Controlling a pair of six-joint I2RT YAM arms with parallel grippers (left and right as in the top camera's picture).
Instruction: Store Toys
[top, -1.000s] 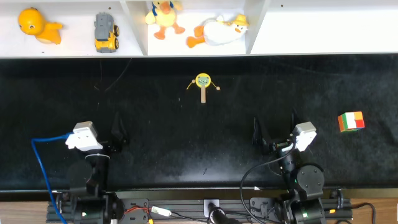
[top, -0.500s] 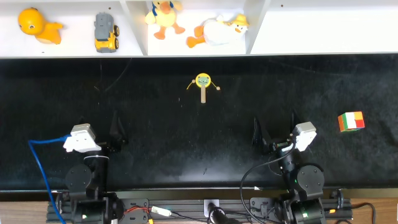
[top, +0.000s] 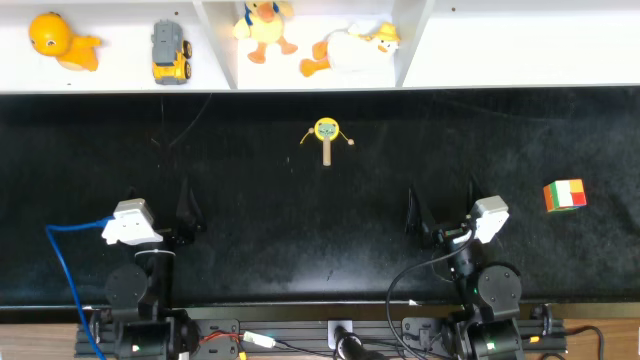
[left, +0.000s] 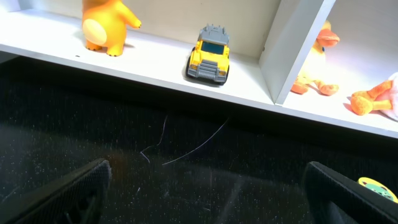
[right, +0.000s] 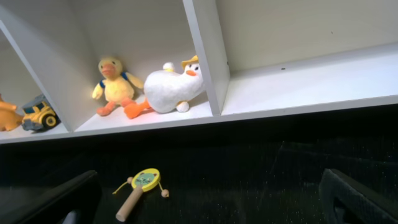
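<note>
— What step am I catching you at?

— I'm reading this as the pause before a pick. The desk (top: 300, 230) is carrying two loose toys. The shelf (top: 520, 45) along the top edge of the overhead frame is already housing four. The plush goose (top: 352, 50) and plush duckling (top: 264, 28) are sitting in the middle compartment, the orange duck (top: 60, 40) and truck (top: 170, 52) in the upper left one.

— And the arms?

— Both are sitting low in the frame, near their bases. I'm seeing the left pincer (left: 211, 199) gaping wide with nothing in it, and the right pincer (right: 211, 205) spread just as wide, also gripping nothing.

— Which toys are waiting?

— The cube (top: 564, 195) is lying at the right of the frame, near the right arm and well apart from the shelf. The rattle (top: 326, 133) is lying upper centre, close below the shelf, its handle pointing down the frame.

— So what's coming?

— I'm judging the right arm best placed for the cube. I'm going to need to swing it right, drop the open pincer around the cube, close and carry it up to the shelf. The rattle is calling for more care, being flat and thin, so I'm expecting to pinch it across the handle.
</note>
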